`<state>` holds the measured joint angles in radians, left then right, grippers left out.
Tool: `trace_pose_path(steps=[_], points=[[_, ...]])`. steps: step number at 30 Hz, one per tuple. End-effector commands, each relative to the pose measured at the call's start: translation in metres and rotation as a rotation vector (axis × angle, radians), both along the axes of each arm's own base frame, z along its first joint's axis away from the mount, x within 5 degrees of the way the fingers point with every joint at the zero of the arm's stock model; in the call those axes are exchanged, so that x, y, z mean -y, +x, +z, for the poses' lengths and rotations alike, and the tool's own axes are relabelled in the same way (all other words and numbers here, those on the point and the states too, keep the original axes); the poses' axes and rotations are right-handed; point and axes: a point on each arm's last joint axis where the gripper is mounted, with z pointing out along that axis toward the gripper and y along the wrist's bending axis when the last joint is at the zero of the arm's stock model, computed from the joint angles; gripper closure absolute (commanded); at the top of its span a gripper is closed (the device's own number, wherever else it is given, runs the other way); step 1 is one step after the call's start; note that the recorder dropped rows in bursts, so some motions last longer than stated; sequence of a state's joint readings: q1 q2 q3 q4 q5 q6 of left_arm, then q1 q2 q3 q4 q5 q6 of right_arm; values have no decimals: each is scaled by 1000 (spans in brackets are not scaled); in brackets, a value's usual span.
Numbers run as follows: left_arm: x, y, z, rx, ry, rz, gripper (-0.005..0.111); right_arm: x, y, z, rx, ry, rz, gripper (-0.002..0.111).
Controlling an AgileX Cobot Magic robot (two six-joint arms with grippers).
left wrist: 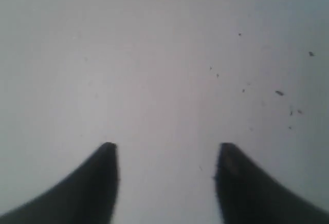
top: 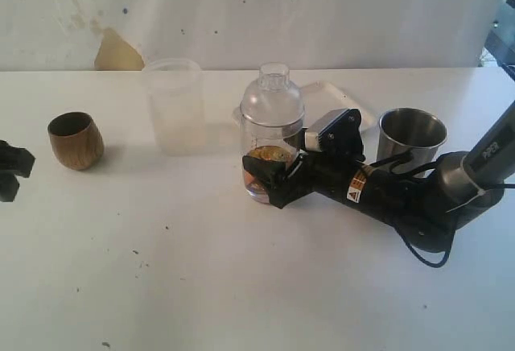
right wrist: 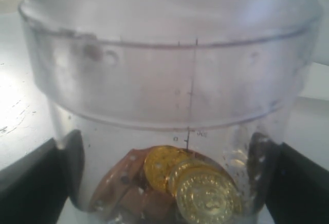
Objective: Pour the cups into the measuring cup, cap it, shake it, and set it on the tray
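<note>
You have the clear measuring cup (top: pixel 272 154) standing upright mid-table, its domed clear lid (top: pixel 273 97) on and gold coins (right wrist: pixel 200 185) lying in its bottom. At its 9 o'clock, well apart, the rounded brown wooden cup (top: pixel 76 140) stands upright. The steel tumbler (top: pixel 411 135) stands upright at 3 o'clock, and the flat white tray (top: pixel 331 96) lies just behind at 1 o'clock.

The right arm (top: pixel 451 186) is matte black and grey with white lettering, a black cable (top: pixel 422 258) looping below, and an orange-white sticker (top: pixel 356 190) near its wrist. Both the right end effector (top: pixel 272 175) and left end effector (top: pixel 10 170) are black.
</note>
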<state>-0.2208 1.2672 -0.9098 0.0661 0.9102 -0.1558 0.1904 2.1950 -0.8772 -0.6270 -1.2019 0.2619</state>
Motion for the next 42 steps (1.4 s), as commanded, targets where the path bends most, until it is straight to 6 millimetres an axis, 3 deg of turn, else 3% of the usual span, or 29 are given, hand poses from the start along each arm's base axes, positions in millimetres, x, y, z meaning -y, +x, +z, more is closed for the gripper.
trace_pose_path(steps=[1,5,12,16,18,19,28,29,31,37,42], points=[[4,4,0,88,-66,30,106,0,0,2,5,20,4,70],[0,6,1,99,-79,60,107,0,0,2,0,26,3,70],[-35,-7,21,156,-172,133,107,0,0,2,-42,71,-8,71],[-42,-25,41,264,-141,81,107,0,0,2,-42,71,-8,86],[-42,-39,52,330,-129,73,107,0,0,2,-42,71,-8,99],[-42,-55,62,410,-122,63,107,0,0,2,-42,71,-9,108],[-38,-155,76,672,-84,-5,107,1,0,0,-52,57,-15,108],[-38,-175,74,748,-70,-7,107,1,1,-2,-68,42,-20,108],[-40,-196,68,808,-26,1,107,1,1,-2,-69,37,-21,108],[-53,-223,45,923,5,180,107,1,1,-2,-53,29,-18,108],[-55,-228,36,1064,9,189,107,1,1,-2,-53,30,-20,108]])
